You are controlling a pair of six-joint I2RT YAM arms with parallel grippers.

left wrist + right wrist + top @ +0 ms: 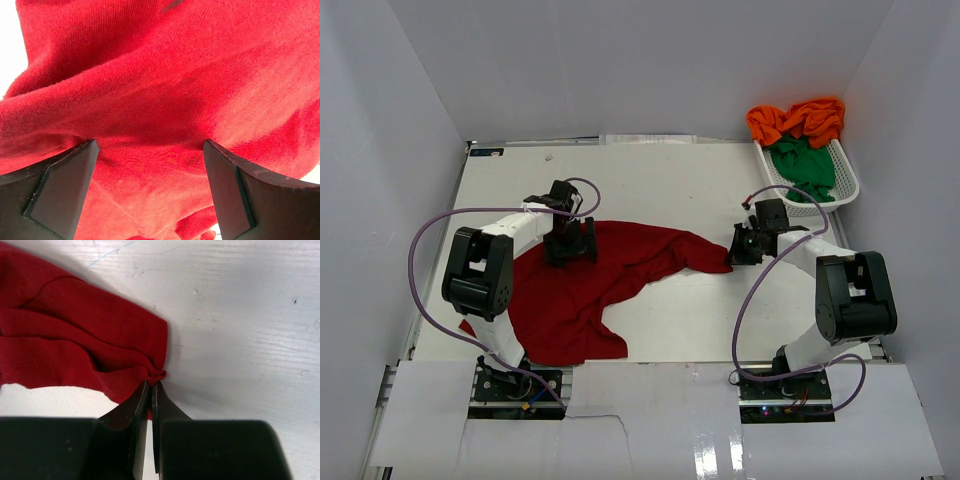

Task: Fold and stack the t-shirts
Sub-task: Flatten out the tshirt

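Observation:
A dark red t-shirt (pixel 590 290) lies crumpled across the white table, stretching from the left arm's side to a narrow end at the right. My left gripper (pixel 570 243) is open and pressed down over the shirt's upper part; red fabric (pixel 150 125) fills the gap between its wide-apart fingers (pixel 65 185). At the shirt's right end, my right gripper (pixel 738 250) is shut on the bunched corner (pixel 159 374) of the red cloth, low at the table. An orange t-shirt (pixel 798 120) and a green t-shirt (pixel 803 165) sit in the basket.
The white lattice basket (pixel 842 190) stands at the back right corner, close behind the right arm. White walls enclose the table (pixel 660 180) on three sides. Purple cables loop off both arms.

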